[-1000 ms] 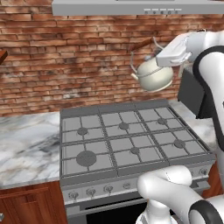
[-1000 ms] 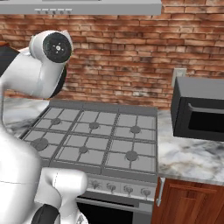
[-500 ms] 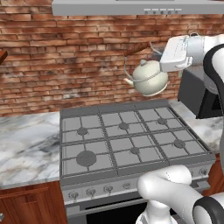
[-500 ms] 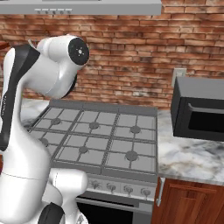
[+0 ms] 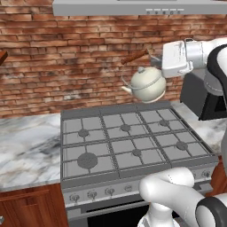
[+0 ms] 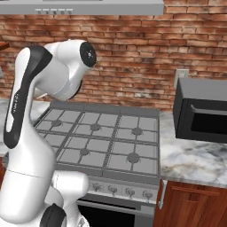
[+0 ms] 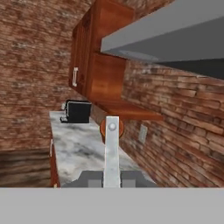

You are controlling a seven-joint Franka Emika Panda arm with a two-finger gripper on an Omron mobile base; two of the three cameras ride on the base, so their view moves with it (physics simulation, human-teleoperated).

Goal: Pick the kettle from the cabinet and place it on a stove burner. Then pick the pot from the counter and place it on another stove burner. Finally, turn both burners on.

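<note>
While carrying over the six-burner cooktop (image 5: 128, 142) between marble worktop (image 5: 26, 150) slabs: first step underway. Held high at upper right of frame, cream kettle (image 5: 146, 85), hanging tilted above rear burners (image 5: 126, 128). Fingers (image 5: 156, 60) clenched on its wire handle. Next: lower squarely onto one burner, then release.

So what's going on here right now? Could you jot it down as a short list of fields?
held item: kettle, hanging tilted in the air by its wire handle
holder: gripper, shut on that handle
below it: stove burners, all bare
kettle position: above the cooktop's back row, not set down yet
nearby: microwave on the counter
</note>
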